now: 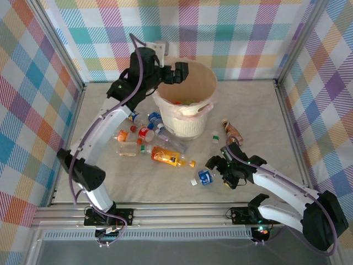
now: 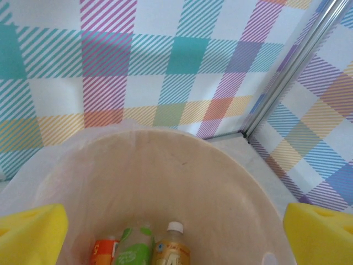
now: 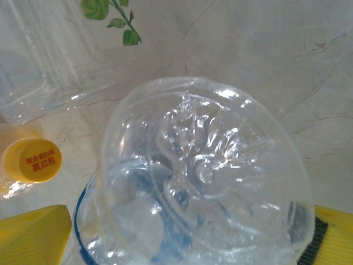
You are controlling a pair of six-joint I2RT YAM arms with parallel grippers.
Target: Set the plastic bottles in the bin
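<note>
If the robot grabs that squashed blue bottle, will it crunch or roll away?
The blue-label bottle looks empty and crumpled, so probably light and likely to crunch more. Its dented sides should stop it rolling. Smooth clear plastic might slip.

right gripper [image 3: 182,243]: yellow pads [image 3: 33,234] spread wide | clear bottle [image 3: 204,176]: between pads, bottom facing up, blue label | yellow cap [image 3: 32,160]: left, red writing | leaf-print bottle [image 3: 60,61]: top left, on pale table [image 3: 287,61]
</note>
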